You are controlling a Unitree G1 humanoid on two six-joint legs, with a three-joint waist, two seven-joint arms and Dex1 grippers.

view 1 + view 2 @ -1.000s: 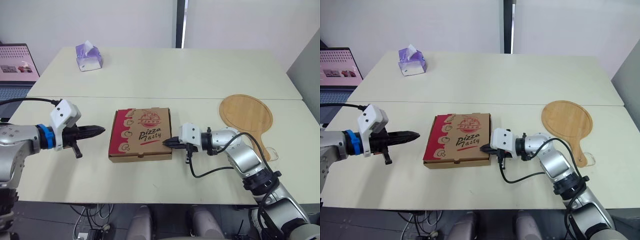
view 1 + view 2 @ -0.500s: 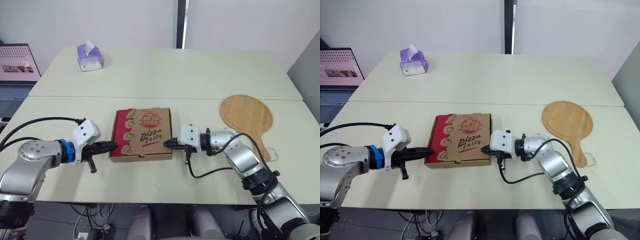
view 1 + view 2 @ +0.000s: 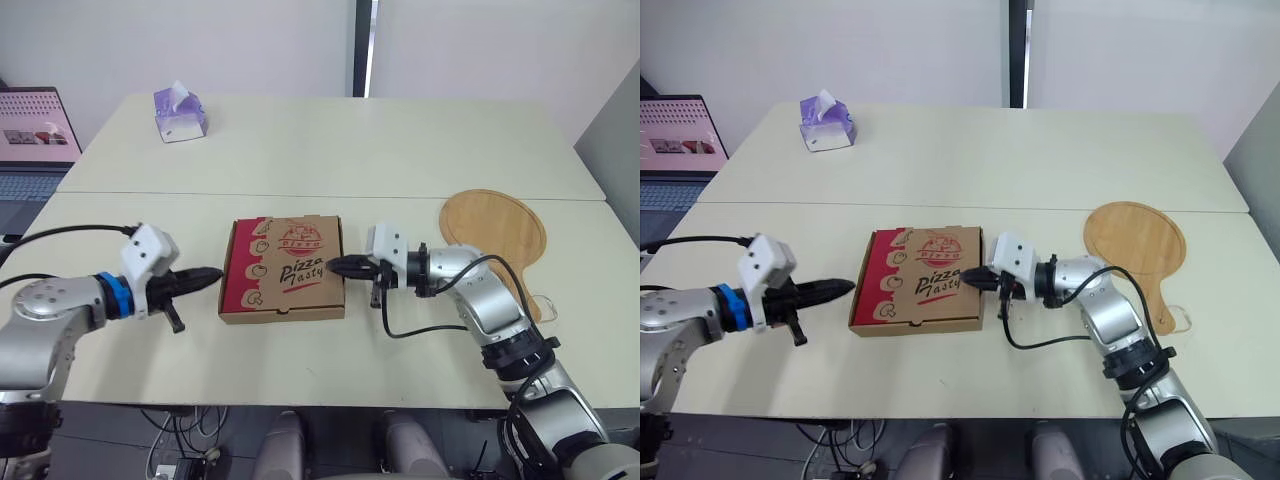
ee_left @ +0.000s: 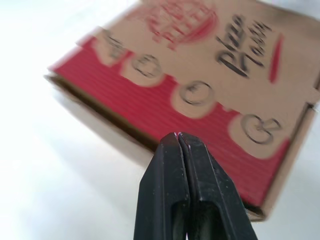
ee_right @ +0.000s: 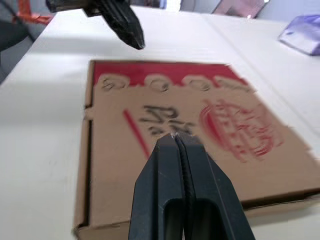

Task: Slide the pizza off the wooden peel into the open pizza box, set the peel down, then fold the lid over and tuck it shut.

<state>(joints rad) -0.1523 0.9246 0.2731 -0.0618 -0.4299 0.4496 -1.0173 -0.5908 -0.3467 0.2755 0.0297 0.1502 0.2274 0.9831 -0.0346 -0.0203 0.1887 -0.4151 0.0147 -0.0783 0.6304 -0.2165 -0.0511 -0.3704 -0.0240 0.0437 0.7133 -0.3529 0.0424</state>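
Lying closed on the desk [image 3: 330,150], the pizza box [image 3: 283,268] sits between two empty, pinched-together claws: left claw [image 3: 213,274] just beside it, right claw [image 3: 336,265] perhaps touching its lid. The peel [image 3: 493,228] rests rightward.

left gripper [image 3: 212,275] backed off the pizza box [image 3: 283,262], right gripper [image 3: 335,265] rose over its edge.
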